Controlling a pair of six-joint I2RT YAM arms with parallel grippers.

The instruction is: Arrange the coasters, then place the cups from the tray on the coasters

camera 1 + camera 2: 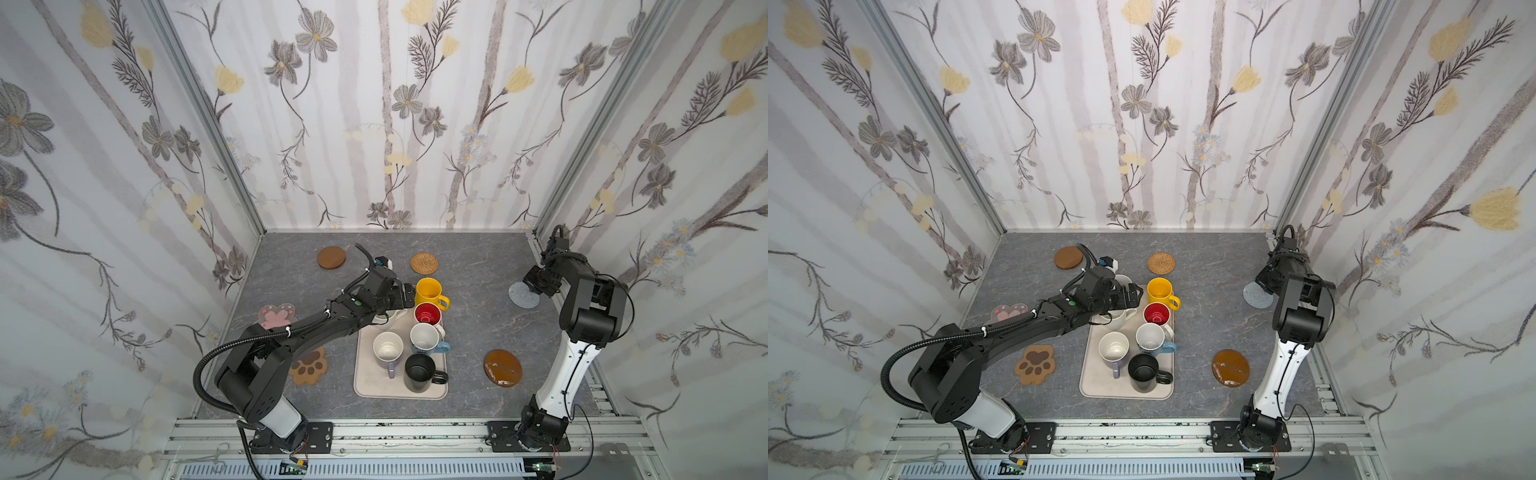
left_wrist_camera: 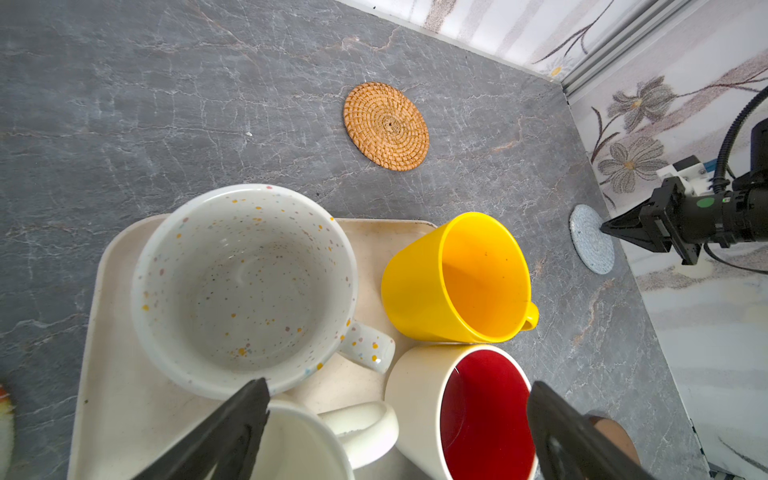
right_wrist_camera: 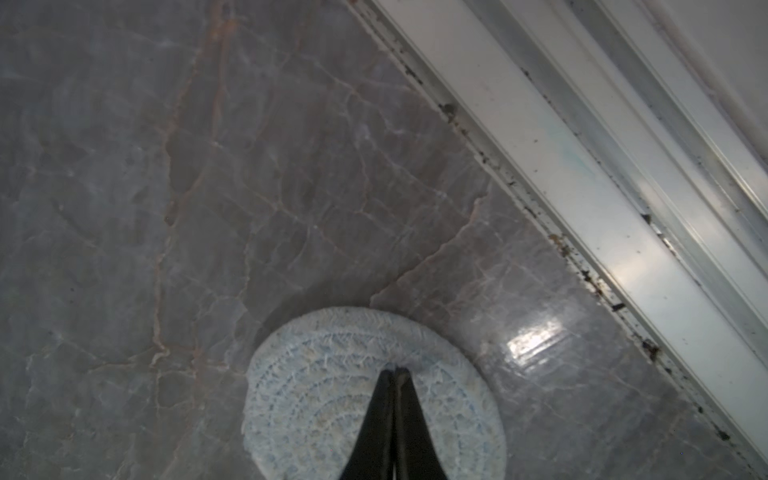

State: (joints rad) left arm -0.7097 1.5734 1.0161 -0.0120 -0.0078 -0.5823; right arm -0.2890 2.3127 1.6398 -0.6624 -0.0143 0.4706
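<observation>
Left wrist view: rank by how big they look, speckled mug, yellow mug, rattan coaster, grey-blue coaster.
1. speckled mug
2. yellow mug
3. rattan coaster
4. grey-blue coaster
The mugs sit nearer the camera and the grey-blue coaster farthest, so this is apparent size only.

No readable text, labels, numbers, or signs anywhere

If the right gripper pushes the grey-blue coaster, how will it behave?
Probably soft and bendable: the grey-blue coaster looks woven from cord. Likely light, so it should slide readily on the glossy table under the shut right gripper. Lying flat, it may bunch rather than lift cleanly.
</observation>
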